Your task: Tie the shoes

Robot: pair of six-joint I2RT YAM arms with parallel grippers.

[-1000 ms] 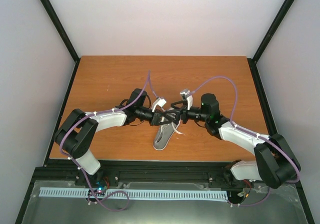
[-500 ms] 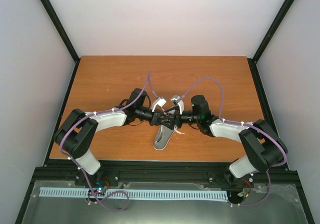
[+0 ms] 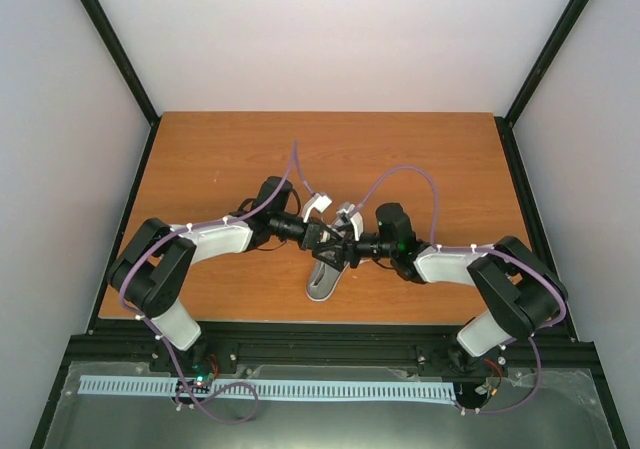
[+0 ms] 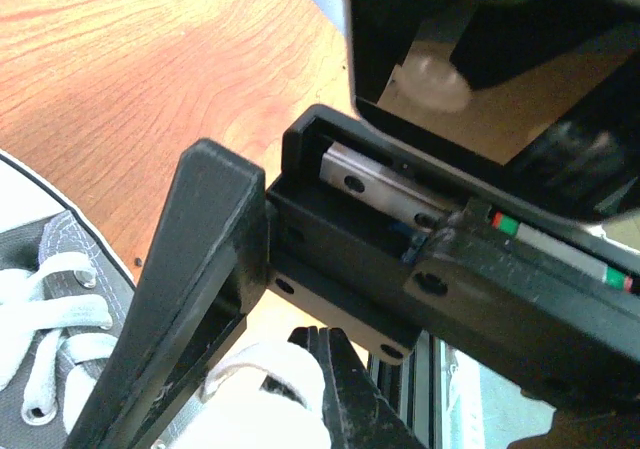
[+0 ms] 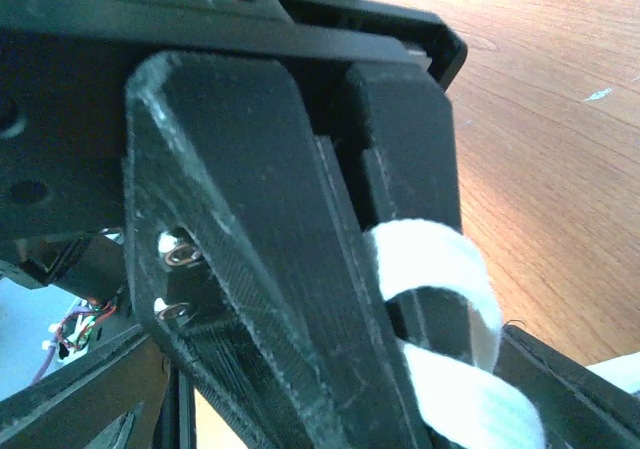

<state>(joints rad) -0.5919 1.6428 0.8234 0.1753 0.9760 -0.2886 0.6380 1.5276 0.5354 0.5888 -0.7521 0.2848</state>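
The grey sneaker [image 3: 320, 281] lies on the wooden table [image 3: 220, 159], heel toward the front edge. Its grey upper and white laces show at the lower left of the left wrist view [image 4: 40, 369]. Both grippers meet just above its lacing. My left gripper [image 3: 328, 241] is shut with a loop of white lace [image 4: 260, 399] at its tips [image 4: 325, 344]. My right gripper [image 3: 342, 251] is open, its fingers straddling the left fingertips. In the right wrist view the lace loop [image 5: 440, 269] wraps round the left gripper's shut fingers. One right finger [image 5: 570, 389] shows low beside it.
Purple cables [image 3: 410, 172] arch over both arms. A black rail [image 3: 300, 347] runs along the table's front edge. Black frame posts [image 3: 115, 44] stand at the back corners, with white walls around.
My right gripper has moved left and closed in on the left gripper above the shoe. The loose lace end beside the shoe still shows a little. The left arm has barely moved.
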